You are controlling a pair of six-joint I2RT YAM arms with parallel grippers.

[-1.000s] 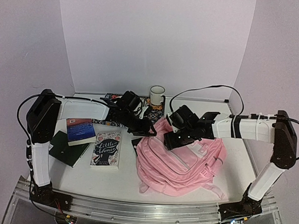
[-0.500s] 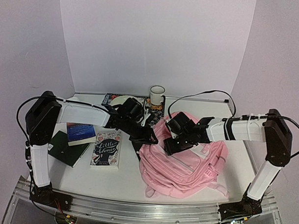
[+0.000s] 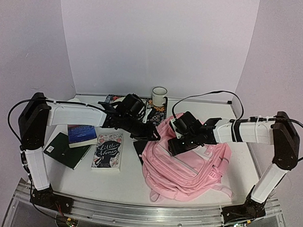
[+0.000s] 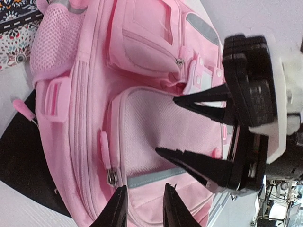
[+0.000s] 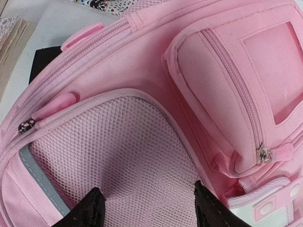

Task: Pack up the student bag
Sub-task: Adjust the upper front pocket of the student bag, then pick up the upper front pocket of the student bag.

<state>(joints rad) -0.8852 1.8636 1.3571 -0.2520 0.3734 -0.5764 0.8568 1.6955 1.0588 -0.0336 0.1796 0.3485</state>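
Note:
The pink student bag (image 3: 189, 167) lies front side up right of the table's centre. It fills the left wrist view (image 4: 94, 71) and the right wrist view (image 5: 142, 61). My left gripper (image 3: 154, 137) is open with a narrow gap and hovers at the bag's left edge, its tips (image 4: 144, 210) over a grey strip beside a pink zip pull (image 4: 109, 158). My right gripper (image 3: 173, 142) is open wide and empty over the mesh front pocket (image 5: 123, 161). It also shows in the left wrist view (image 4: 165, 125).
A "Little Women" book (image 3: 108, 151), a blue and red book (image 3: 81, 135) and a dark green notebook (image 3: 63, 150) lie at the left. A white mug (image 3: 159, 96) and a patterned placemat (image 3: 156, 115) sit at the back. A black flat item (image 3: 139, 146) lies under the bag's left edge.
The bag has barely shifted. My left gripper has stayed at the bag's edge. My right gripper has stayed over the bag's upper front.

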